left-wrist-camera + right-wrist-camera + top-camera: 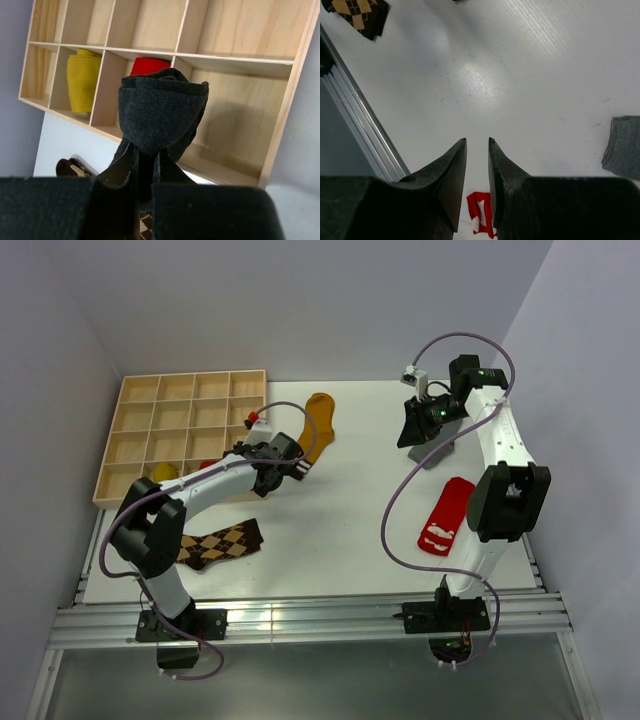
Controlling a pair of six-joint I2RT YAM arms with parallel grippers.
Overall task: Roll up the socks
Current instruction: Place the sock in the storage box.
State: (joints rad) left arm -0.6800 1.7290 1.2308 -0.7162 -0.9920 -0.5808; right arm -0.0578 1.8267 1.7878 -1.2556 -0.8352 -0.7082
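Observation:
My left gripper [146,150] is shut on a rolled black sock [162,112] and holds it in front of the wooden grid tray [235,60]. In the top view this gripper [283,462] is at the tray's [130,440] near right corner. A yellow roll [83,80] and a red roll [150,65] each sit in a compartment. My right gripper [477,141] hangs open above the table with nothing between its fingers; in the top view it [412,430] is at the back right. A flat red sock [447,515], a grey sock [623,147], a mustard sock [320,425] and an argyle sock [220,543] lie on the table.
The tray has several bare compartments along its far rows. A metal rail [300,620] runs along the table's near edge. Walls close in the table on the left, back and right.

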